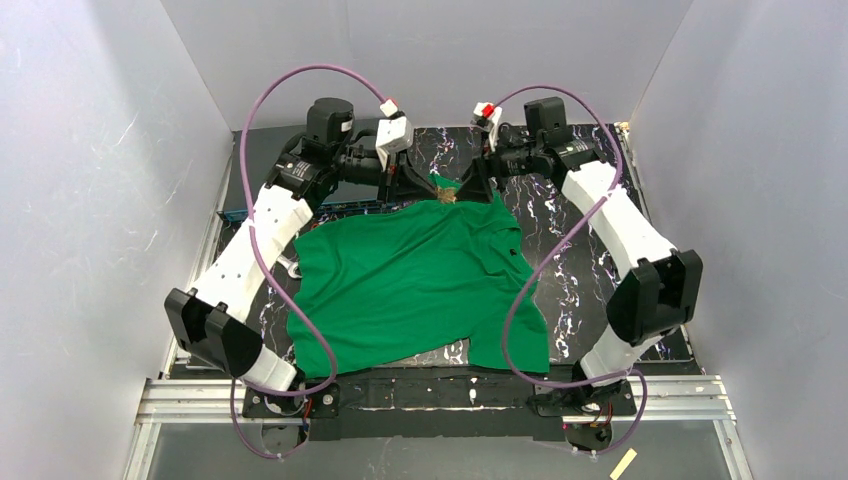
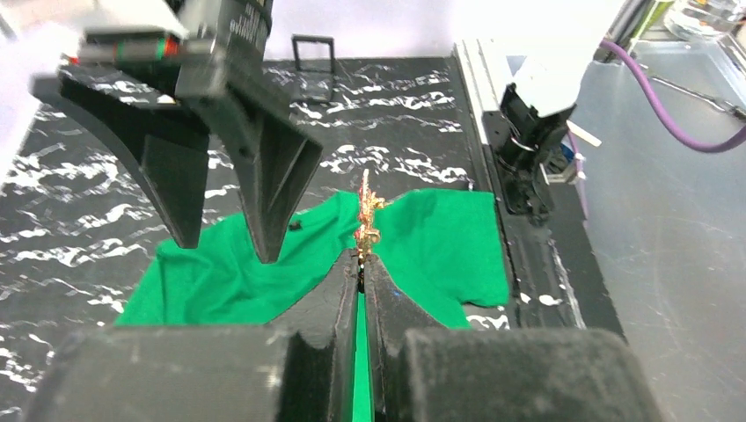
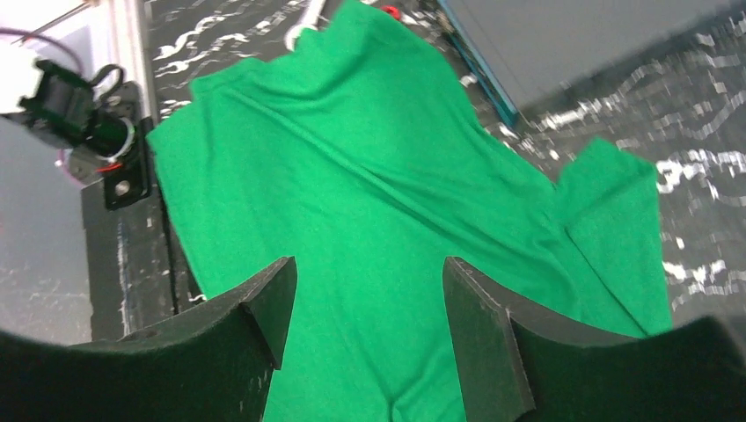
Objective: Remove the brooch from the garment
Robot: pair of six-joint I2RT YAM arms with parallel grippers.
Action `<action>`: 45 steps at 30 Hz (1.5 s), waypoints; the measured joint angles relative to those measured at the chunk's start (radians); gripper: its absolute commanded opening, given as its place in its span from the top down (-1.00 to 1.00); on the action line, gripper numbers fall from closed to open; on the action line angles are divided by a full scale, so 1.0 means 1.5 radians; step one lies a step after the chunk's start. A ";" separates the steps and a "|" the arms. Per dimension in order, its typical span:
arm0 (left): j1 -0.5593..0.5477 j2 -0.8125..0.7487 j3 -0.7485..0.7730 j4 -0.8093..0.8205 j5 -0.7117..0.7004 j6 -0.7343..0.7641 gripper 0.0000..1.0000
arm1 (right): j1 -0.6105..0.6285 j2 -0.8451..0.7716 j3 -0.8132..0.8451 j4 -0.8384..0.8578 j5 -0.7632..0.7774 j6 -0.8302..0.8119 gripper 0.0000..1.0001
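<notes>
Standing upright at the collar end of the garment point(image 1: 420, 280), the brooch point(image 2: 367, 211) is pinched in the closed jaws of the left gripper point(image 2: 362, 264). Right gripper point(image 3: 368, 268) just beside, jaws wide open, empty, above green fabric spread on the desk point(image 1: 585, 280).

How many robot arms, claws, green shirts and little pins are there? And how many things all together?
Robot arms: 2, the left arm and the right arm
Claws: 2, the left claw and the right claw
Green shirts: 1, the shirt
Pins: 1, the brooch, pinched in the left claw
Total: 6
</notes>
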State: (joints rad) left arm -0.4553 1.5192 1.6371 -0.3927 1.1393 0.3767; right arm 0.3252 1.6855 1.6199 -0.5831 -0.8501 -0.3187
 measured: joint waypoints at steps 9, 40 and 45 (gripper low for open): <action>0.000 -0.017 -0.049 -0.076 0.004 0.036 1.00 | 0.100 -0.069 0.006 -0.056 -0.011 -0.046 -0.39; 0.000 -0.015 -0.061 -0.106 0.014 0.057 1.00 | 0.133 -0.106 0.005 -0.176 -0.016 -0.070 -0.39; 0.000 -0.015 -0.061 -0.106 0.014 0.057 1.00 | 0.134 -0.106 0.004 -0.143 -0.022 -0.034 -0.36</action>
State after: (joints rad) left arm -0.4557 1.4971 1.5452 -0.5514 1.1599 0.4622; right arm 0.5259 1.5265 1.6264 -0.7979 -0.8833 -0.3691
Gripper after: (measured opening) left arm 0.019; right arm 0.687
